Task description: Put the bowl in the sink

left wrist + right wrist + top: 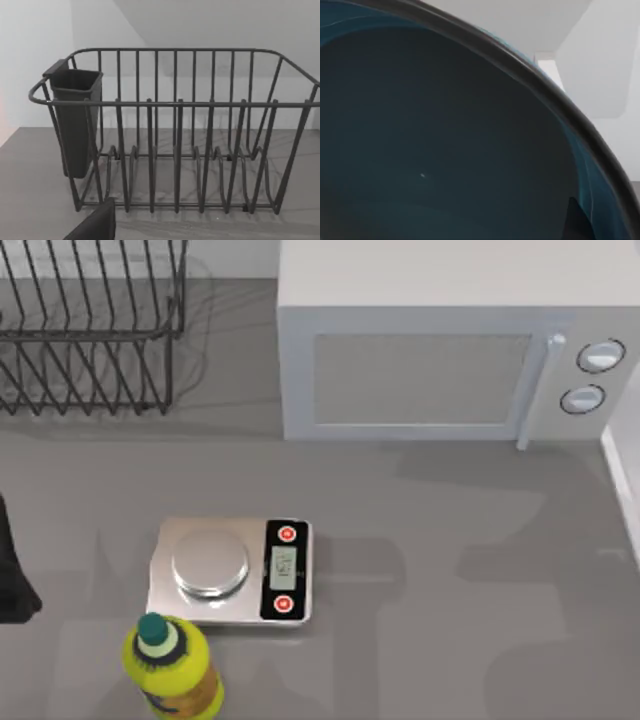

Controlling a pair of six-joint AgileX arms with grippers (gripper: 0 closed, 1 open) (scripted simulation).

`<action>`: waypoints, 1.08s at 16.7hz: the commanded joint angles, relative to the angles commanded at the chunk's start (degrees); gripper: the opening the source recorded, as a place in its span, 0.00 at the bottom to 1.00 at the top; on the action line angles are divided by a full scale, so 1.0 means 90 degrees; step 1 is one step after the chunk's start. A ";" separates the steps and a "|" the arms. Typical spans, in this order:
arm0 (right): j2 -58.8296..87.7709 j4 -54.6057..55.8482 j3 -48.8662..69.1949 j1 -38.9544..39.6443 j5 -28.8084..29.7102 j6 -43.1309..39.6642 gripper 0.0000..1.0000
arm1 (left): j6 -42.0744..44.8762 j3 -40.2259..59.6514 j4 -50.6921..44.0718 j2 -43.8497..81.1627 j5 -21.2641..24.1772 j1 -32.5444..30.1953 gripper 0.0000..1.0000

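One bowl (445,150), teal inside facing right wrist camera, dark rim arcing.

A grey table (450,570) carries a microwave (440,340) at one o'clock, a wire dish rack (90,330) at eleven, a kitchen scale (232,572) and a yellow bottle (172,672) around seven.

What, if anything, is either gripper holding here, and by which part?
It cannot be told for sure. The right wrist view sits very close against the bowl, its dark teal inside and rim; one dark fingertip shows. The left wrist view faces the dish rack, holding nothing visible.
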 joint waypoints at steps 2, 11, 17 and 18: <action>-0.0041 0.0585 -0.0282 -0.0303 -0.0027 0.0011 0.00 | 0.0000 0.0000 0.0000 0.0000 0.0000 0.0000 1.00; -0.0081 0.0981 -0.0413 -0.0497 -0.0041 0.0056 0.00 | 0.0000 0.0000 0.0000 0.0000 0.0000 0.0000 1.00; 0.1313 0.2459 -0.0558 -0.0567 -0.0045 0.0054 0.00 | 0.0000 0.0000 0.0000 0.0000 0.0000 0.0000 1.00; 0.1705 0.2923 -0.0612 -0.0576 -0.0044 0.0048 0.00 | 0.0000 0.0000 0.0000 0.0000 0.0000 0.0000 1.00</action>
